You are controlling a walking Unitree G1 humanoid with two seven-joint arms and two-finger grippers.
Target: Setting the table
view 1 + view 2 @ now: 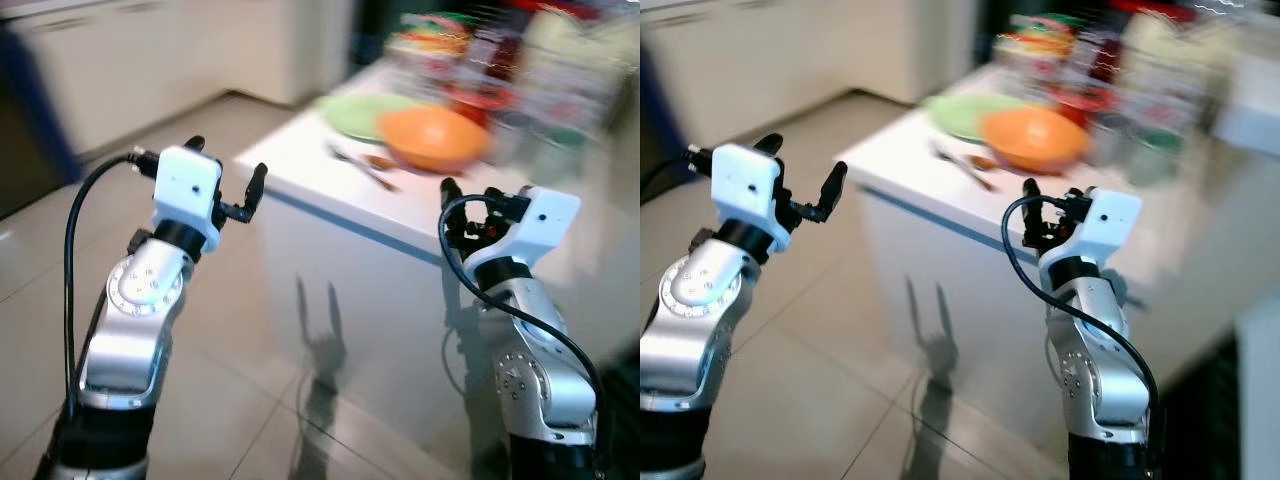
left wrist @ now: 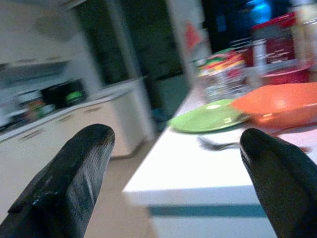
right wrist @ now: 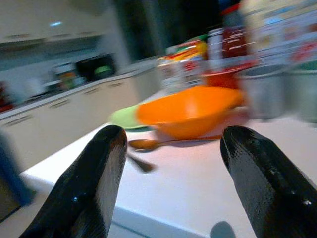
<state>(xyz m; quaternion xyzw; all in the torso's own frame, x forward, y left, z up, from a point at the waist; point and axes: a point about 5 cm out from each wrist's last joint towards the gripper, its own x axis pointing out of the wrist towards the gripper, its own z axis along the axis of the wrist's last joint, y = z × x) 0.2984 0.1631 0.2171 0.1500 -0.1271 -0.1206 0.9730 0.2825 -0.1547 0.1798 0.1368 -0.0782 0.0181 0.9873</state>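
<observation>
A white table (image 1: 330,195) stands ahead of me, its near corner pointing my way. On it sit an orange bowl (image 1: 435,135) and, behind it to the left, a green plate (image 1: 365,113). A fork (image 2: 218,145) and a spoon (image 3: 148,144) lie in front of the bowl. My left gripper (image 1: 228,170) is raised to the left of the table corner, open and empty. My right gripper (image 1: 470,205) is held just before the table's front edge, below the bowl, also open and empty. The whole scene is blurred.
Jars, tins and packages (image 1: 480,50) crowd the back of the table, with metal cups (image 3: 262,91) beside the bowl. White cabinets (image 1: 150,60) line the far left. Tiled floor (image 1: 250,380) lies below and left of the table.
</observation>
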